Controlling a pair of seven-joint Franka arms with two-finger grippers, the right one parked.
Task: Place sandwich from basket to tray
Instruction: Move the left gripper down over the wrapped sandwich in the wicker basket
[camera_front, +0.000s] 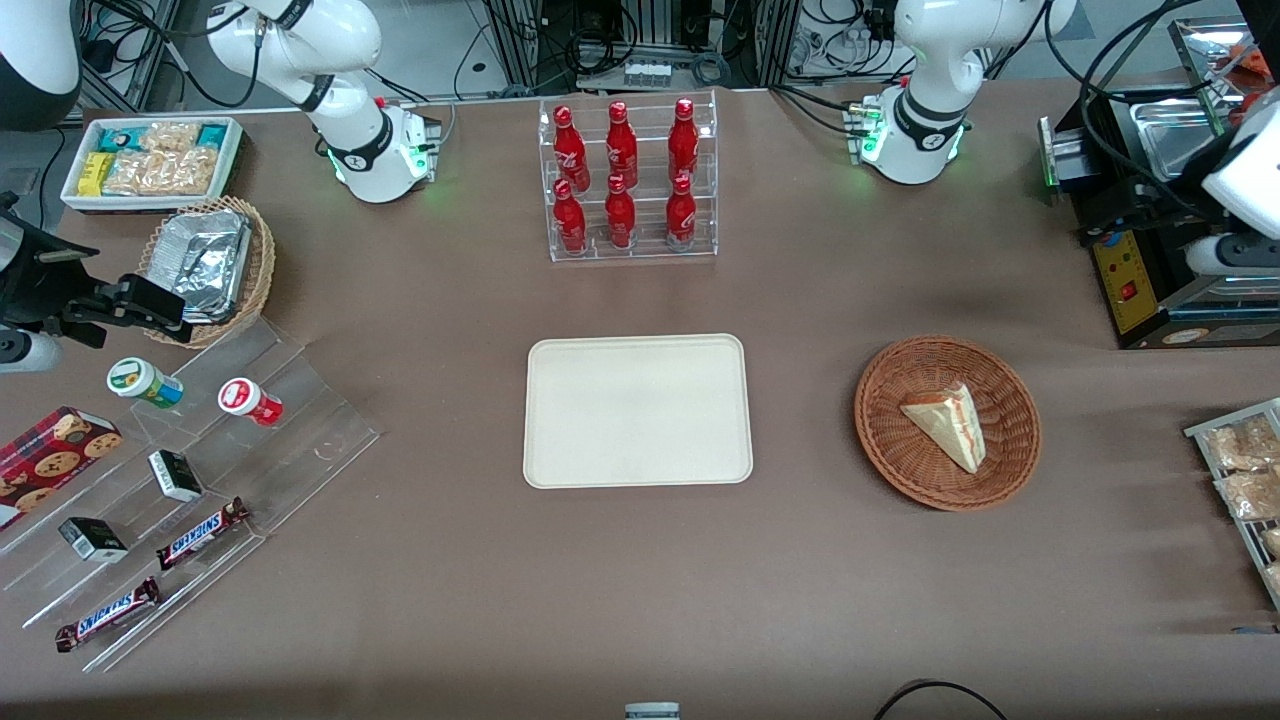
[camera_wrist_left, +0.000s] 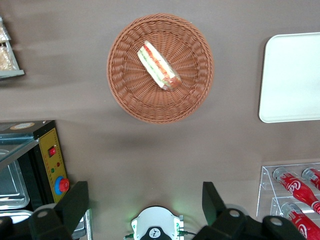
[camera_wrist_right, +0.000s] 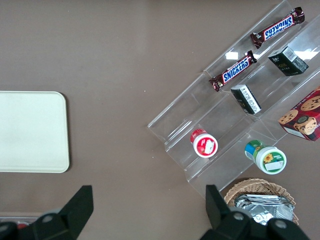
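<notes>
The sandwich (camera_front: 948, 424) lies on its side in the middle of the basket (camera_front: 1000, 482), a pale wedge with its striped cut edge of red and green filling (camera_wrist_left: 156, 62) turned up toward the wrist camera. That is handy, because the long flat bread faces are the likely surfaces to pinch. The reddish-brown wicker bowl sits on the brown table (camera_front: 800, 300) toward the working arm's end, with nothing else in it, so the approach from above looks unobstructed. Beside it, nearer the middle of the table, waits the cream tray (camera_front: 560, 470), bare and flat, its low rim no real barrier to a drop-off. The rack of red bottles (camera_front: 625, 180) stands farther from the front camera than the tray, well clear of the straight path between basket and tray. And the claw (camera_wrist_left: 145, 210) hangs high over the table, well apart from the basket, its two dark fingers (camera_wrist_left: 74, 202) spread wide and gripping nothing. By my reading the pick has not yet begun: the arm needs to come over the sandwich, line its fingers across the wedge, then descend.
</notes>
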